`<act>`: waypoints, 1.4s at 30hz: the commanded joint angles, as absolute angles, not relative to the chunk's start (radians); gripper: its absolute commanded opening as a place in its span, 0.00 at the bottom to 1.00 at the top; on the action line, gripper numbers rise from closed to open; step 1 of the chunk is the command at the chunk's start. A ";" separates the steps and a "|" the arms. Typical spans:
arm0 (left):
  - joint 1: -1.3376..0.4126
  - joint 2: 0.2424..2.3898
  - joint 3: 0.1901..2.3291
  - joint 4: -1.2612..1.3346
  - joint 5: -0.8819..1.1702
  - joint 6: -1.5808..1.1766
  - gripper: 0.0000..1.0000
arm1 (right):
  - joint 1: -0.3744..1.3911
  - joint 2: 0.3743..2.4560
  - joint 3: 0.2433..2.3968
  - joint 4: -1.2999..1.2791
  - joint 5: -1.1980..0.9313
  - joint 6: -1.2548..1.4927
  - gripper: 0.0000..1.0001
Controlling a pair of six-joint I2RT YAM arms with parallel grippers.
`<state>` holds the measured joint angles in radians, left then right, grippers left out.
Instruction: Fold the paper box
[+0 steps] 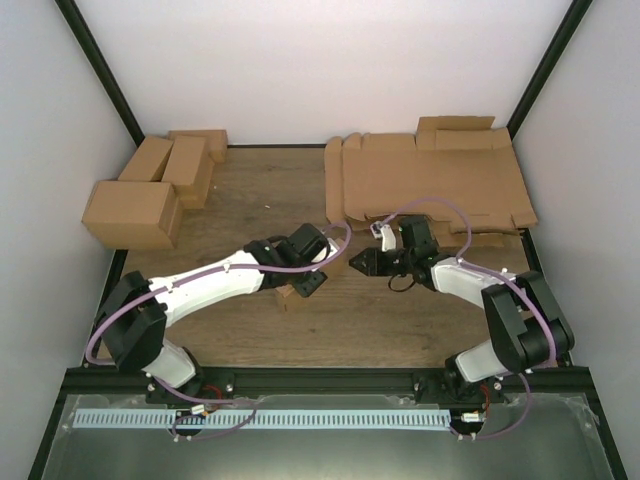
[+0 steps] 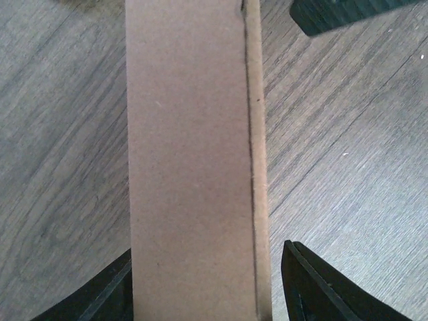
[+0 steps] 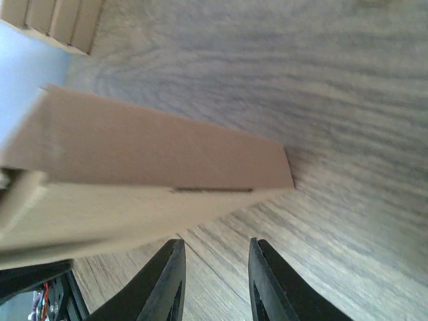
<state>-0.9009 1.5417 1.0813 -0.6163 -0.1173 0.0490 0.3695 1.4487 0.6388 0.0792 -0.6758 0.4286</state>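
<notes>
At the upper left of the top view, a group of finished brown boxes stands on the wooden desk against the left wall.

Left arm: it reaches from the lower left toward the centre of the frame. The left gripper sits over the paper box, and the box shows on both sides of it, at its lower left and its upper right. In the left wrist view the paper box fills the middle of the frame as a long brown panel with a seam along its right edge. It runs between the two black fingers. The left finger meets the panel and the right finger stands just beside it. Whether the gripper is clamped on the box cannot be told.

Right arm: the right gripper is just right of centre, near the left gripper but not touching it. In the right wrist view its fingers stand a narrow gap apart with bare desk between them. The paper box lies above and to the left of them, untouched.

At the upper right, a pile of flat brown sheets lies on the desk.
</notes>
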 commanded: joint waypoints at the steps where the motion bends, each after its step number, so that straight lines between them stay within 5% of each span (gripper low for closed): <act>1: -0.899 1.550 1.077 -0.635 -0.105 0.062 0.54 | 0.368 1.446 0.655 0.028 -0.651 0.404 0.27; 12: -0.898 1.585 1.097 -0.641 -0.112 0.077 0.51 | 0.367 1.344 0.784 -0.064 -0.670 0.371 0.32; 20: -0.900 1.583 1.091 -0.623 -0.100 0.079 0.51 | 0.368 1.410 0.867 -0.017 -0.829 0.405 0.01; 37: -0.899 1.593 1.083 -0.587 -0.102 0.074 0.51 | 0.376 1.698 0.815 0.074 -0.962 0.507 0.01; 42: -0.900 1.569 1.116 -0.579 -0.109 0.037 0.63 | 0.376 1.677 0.796 0.084 -0.943 0.515 0.01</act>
<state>-0.8974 1.5684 1.0863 -0.6121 -0.1184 0.0624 0.3687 1.6417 0.8463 0.1818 -1.0130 0.5056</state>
